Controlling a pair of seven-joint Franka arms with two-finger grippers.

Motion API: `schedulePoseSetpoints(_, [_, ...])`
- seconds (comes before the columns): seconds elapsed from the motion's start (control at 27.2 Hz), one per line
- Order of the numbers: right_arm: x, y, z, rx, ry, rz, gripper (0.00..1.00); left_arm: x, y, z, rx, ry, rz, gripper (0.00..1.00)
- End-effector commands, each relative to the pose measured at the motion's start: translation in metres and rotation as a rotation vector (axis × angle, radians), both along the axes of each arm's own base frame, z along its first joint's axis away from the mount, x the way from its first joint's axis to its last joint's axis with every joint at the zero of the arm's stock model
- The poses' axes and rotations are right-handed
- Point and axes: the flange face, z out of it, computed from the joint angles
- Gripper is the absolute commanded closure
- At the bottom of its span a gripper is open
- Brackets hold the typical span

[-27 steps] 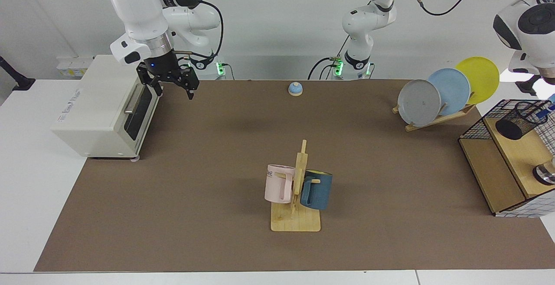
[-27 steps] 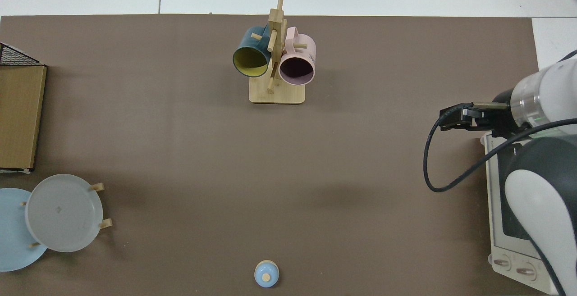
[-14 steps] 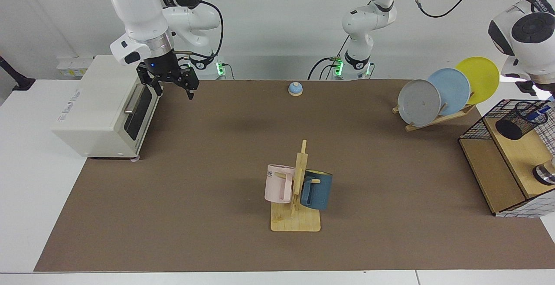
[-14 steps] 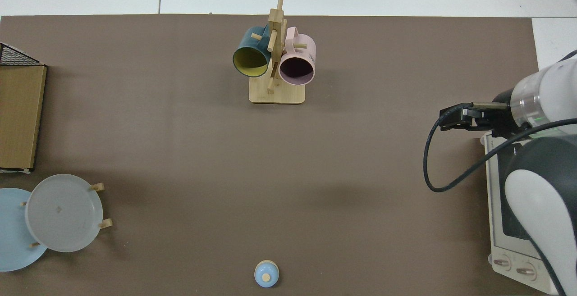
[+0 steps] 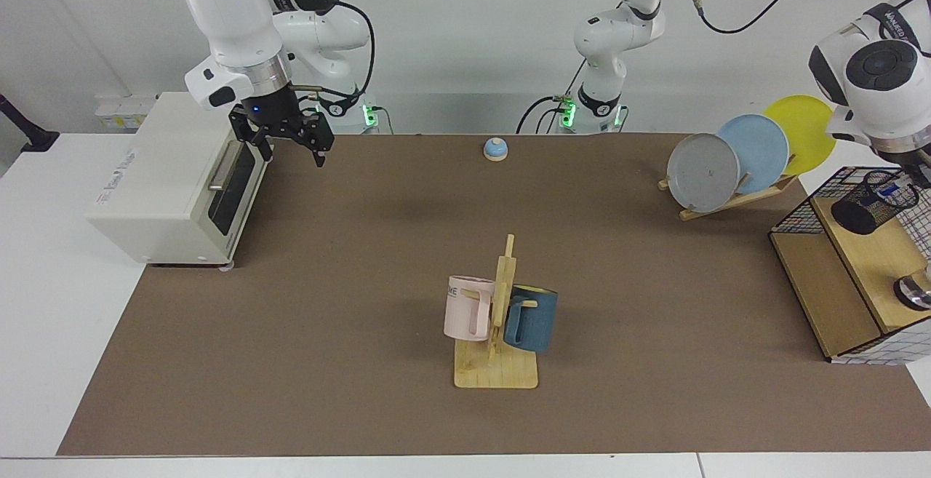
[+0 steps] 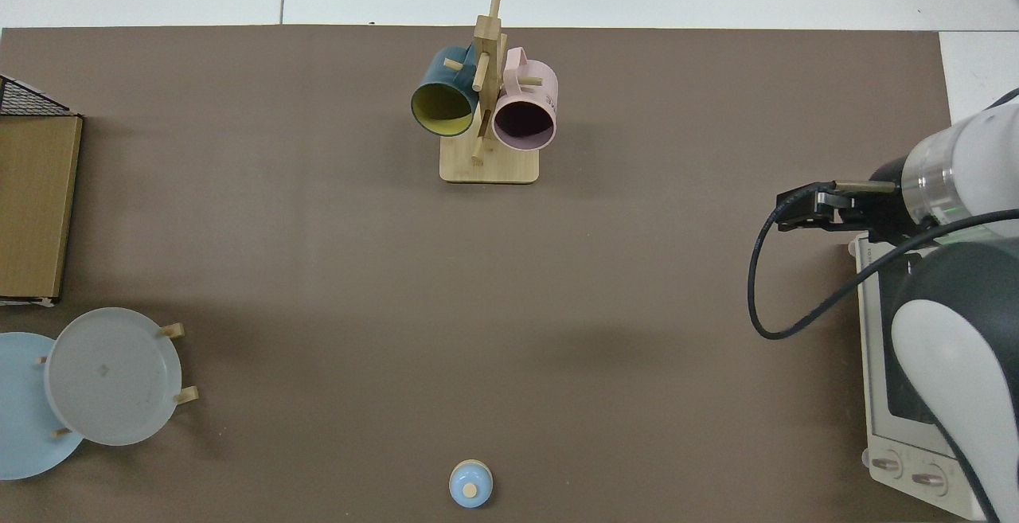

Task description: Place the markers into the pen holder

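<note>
At the far right of the facing view, the pen holder [image 5: 864,207], a small black mesh cup, leans on the wooden shelf inside a wire basket. A marker [image 5: 889,188] with a white barrel and blue end pokes out of the cup's mouth. My left gripper [image 5: 910,172] hangs just above it under the white wrist, partly cut off by the view's edge. It is out of the top view. My right gripper [image 5: 291,155] [image 6: 796,214] waits open and empty beside the toaster oven.
A toaster oven [image 5: 174,180] stands at one end. A wooden mug rack [image 5: 498,361] carries a pink mug and a dark blue mug. There are also a plate rack [image 5: 731,201], a small blue bell [image 5: 495,148] and the wire basket with its shelf [image 5: 822,274].
The left arm's wrist has swung inward and down over the basket. The marker has shifted with it to the pen holder's mouth. The right arm has not moved.
</note>
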Motion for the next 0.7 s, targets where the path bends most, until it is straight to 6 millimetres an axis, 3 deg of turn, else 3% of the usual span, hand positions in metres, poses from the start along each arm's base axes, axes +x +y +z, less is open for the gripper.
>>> schedulePoseSetpoints(0.0, [0.0004,-0.0014,0.0035,0.013,-0.010,-0.023,0.00,-0.0082,0.0010,-0.0067,-0.020,0.007,-0.010,1.00])
schedulePoseSetpoints(0.66, [0.0004,-0.0015,0.0035,0.013,-0.010,-0.023,0.00,-0.0092,0.0057,-0.0103,-0.048,0.004,0.009,1.00])
